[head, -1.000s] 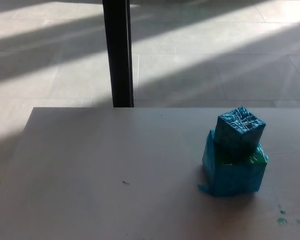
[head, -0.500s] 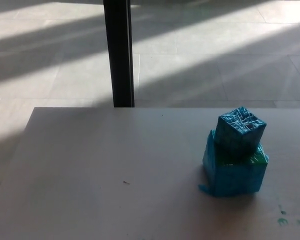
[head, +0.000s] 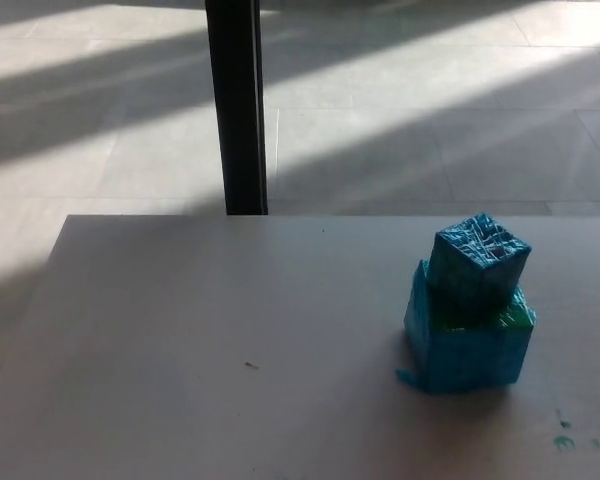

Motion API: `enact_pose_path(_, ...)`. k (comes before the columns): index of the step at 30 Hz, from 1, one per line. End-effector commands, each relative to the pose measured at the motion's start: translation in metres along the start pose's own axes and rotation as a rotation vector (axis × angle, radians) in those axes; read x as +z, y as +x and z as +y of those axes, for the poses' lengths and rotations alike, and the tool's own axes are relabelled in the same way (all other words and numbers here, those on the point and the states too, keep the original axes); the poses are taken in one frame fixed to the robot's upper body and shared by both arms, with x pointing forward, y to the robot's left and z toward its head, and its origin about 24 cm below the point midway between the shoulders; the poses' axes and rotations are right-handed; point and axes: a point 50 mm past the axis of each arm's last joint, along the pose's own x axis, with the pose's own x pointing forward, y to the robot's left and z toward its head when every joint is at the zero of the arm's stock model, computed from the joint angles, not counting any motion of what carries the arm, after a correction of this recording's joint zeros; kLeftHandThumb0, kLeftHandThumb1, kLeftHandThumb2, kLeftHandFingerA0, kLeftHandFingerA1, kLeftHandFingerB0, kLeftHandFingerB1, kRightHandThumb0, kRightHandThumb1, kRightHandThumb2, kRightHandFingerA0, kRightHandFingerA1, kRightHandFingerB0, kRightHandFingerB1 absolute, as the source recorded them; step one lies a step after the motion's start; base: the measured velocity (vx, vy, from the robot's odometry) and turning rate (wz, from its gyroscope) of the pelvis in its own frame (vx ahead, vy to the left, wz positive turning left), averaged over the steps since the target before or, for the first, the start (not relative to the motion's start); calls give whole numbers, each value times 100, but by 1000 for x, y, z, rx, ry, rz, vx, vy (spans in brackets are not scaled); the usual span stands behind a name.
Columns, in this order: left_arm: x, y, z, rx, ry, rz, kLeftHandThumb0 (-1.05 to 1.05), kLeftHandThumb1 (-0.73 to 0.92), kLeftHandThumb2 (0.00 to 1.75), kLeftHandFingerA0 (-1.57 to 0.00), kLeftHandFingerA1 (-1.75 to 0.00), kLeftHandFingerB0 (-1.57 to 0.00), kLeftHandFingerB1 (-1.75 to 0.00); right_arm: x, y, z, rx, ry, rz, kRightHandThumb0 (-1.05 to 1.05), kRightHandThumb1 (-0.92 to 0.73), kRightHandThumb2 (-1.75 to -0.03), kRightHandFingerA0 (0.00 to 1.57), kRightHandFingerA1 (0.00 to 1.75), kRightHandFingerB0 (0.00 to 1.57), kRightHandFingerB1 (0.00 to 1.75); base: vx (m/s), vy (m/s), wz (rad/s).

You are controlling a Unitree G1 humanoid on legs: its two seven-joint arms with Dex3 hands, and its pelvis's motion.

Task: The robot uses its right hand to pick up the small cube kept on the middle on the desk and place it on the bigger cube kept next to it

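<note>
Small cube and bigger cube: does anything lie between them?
Nothing visible: in the head view the small cube rests directly on the bigger cube.

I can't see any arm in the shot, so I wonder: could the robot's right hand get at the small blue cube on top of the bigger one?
Probably yes. The small blue taped cube sits exposed atop the bigger blue cube, toward the right of the grey desk, with nothing around it. The right hand is out of view, so its reach is a guess.

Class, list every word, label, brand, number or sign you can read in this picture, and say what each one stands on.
None: no readable text anywhere.
Small cube: only criss-cross lines, no letters.
Big cube: plain blue with a green patch, no label.
Desk: green smudges near the right corner, not writing.
</note>
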Motion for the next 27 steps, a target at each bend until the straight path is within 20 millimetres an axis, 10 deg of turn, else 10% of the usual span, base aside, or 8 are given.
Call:
enact_pose_path(1,-5,-4,6,12,22,-2,-89,92,72,-22,-46,-31,-39,-44,-16,17,60,384,169,-47,-78,-59,27,117,30,73,0,0,0)
enact_pose_path(3,-7,-3,4,7,-1,1,-88,92,72,-25,-46,-32,-38,-41,-16,16,49,381,158,-57,-62,-96,45,94,29,68,0,0,0)
enact_pose_path(10,-11,-3,7,25,1,15,-92,79,119,-24,-55,-26,-49,-51,-22,7,-9,340,202,-46,-77,-62,43,110,37,57,0,0,0)
enact_pose_path(15,-12,-4,7,31,-6,19,-89,76,118,-20,-54,-31,-52,-50,-22,9,23,336,205,-46,-76,-63,50,109,39,56,0,0,0)
enact_pose_path(16,-12,-4,7,26,4,18,-88,92,71,-22,-47,-33,-39,-50,-22,10,21,321,203,-47,-77,-63,52,107,40,55,0,0,0)
enact_pose_path(22,-9,-4,7,25,-7,12,-88,77,118,-23,-55,-30,-52,-50,-24,14,59,308,197,-48,-78,-63,54,116,41,59,0,0,0)
enact_pose_path(23,-10,-5,8,18,0,0,-86,76,118,-34,-60,-22,-48,-50,-25,15,46,299,194,-47,-64,-101,70,99,42,66,0,0,0)
enact_pose_path(27,-7,-5,8,22,7,-4,-88,92,71,-27,-45,-34,-39,-49,-26,18,54,292,194,-48,-76,-62,61,117,44,58,0,0,0)
